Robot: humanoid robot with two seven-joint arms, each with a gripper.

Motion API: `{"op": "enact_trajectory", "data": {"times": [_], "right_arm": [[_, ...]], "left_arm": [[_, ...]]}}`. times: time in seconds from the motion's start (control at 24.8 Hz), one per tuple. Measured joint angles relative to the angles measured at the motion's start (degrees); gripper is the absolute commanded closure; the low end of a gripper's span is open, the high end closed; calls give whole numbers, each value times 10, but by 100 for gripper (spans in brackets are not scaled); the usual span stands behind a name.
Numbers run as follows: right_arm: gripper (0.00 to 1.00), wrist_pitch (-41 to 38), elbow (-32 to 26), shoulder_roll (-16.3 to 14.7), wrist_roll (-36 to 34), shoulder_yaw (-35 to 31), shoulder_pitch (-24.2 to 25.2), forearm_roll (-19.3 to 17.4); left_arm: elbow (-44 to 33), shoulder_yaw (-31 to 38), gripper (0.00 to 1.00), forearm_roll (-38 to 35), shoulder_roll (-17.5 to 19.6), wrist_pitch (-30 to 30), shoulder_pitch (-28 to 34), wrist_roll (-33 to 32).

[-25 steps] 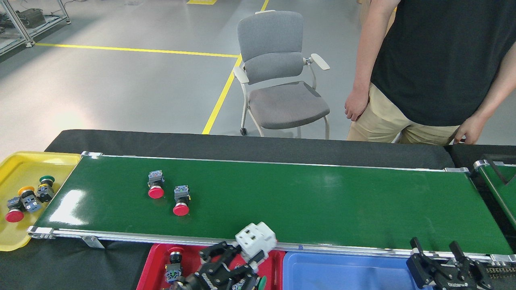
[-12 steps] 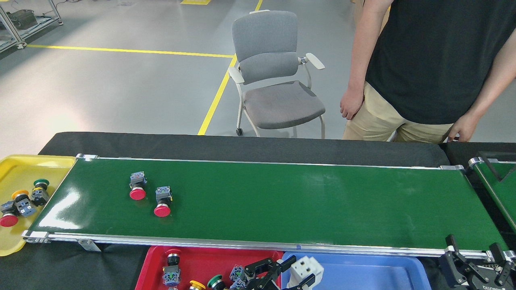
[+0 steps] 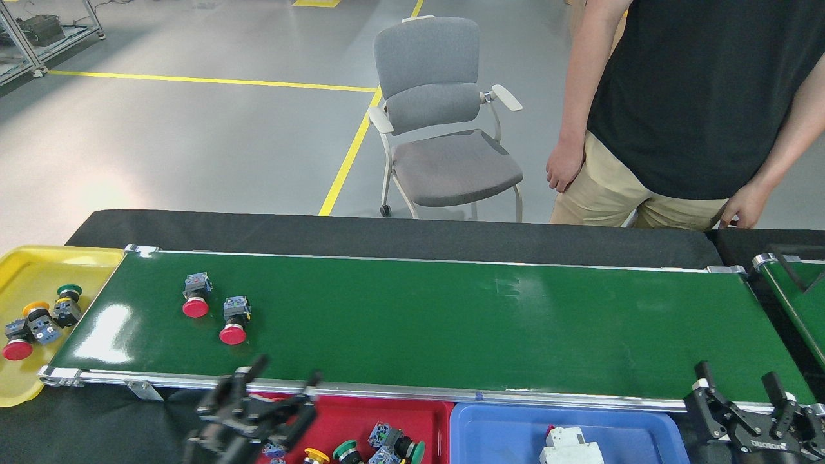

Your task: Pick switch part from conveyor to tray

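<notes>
Two red-capped switch parts [image 3: 195,296] [image 3: 234,320] lie on the left part of the dark-green conveyor [image 3: 451,322]. A white switch part [image 3: 570,448] rests in the blue tray [image 3: 490,425] below the belt's near rail. My left gripper [image 3: 287,372], blurred by motion, hangs open and empty over the near rail above the red tray [image 3: 348,412]. That tray holds several button parts. At the bottom right corner, my right gripper [image 3: 735,375] stands open with nothing in it.
A yellow tray [image 3: 26,264] with three button parts sits off the belt's left end. A second green belt [image 3: 796,296] shows at the right edge. Behind the table stand a person in a black shirt [image 3: 696,96] and a grey chair [image 3: 445,122].
The white switch part left my left gripper and now lies in the blue tray. That gripper swung left, over the red tray. The two red-capped parts rode left on the belt.
</notes>
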Motion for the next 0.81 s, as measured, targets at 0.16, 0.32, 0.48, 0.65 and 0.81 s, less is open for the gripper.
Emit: {"op": "enact_trajectory", "data": {"times": [0.16,0.32,0.48,0.65,0.81], "right_arm": [[1,0,3,0,0,22,-3,4],[1,14,3,-34,-1,58,-3,1],[1,89,-4,-97,-38,137,-3,-40],[0,132,-33,-150,-53,166,6,-114],[1,142,-33,-150,-74,177,20,-123]], "left_arm": [[70,56,0,0,36,-42,3,14],[78,58,0,0,39,-49,-17,17],[106,51,0,-6,41,-32,-57,18],[183,24,1,-6,69,-7,-116,18],[246,-8,1,-6,94,18,-153,18]]}}
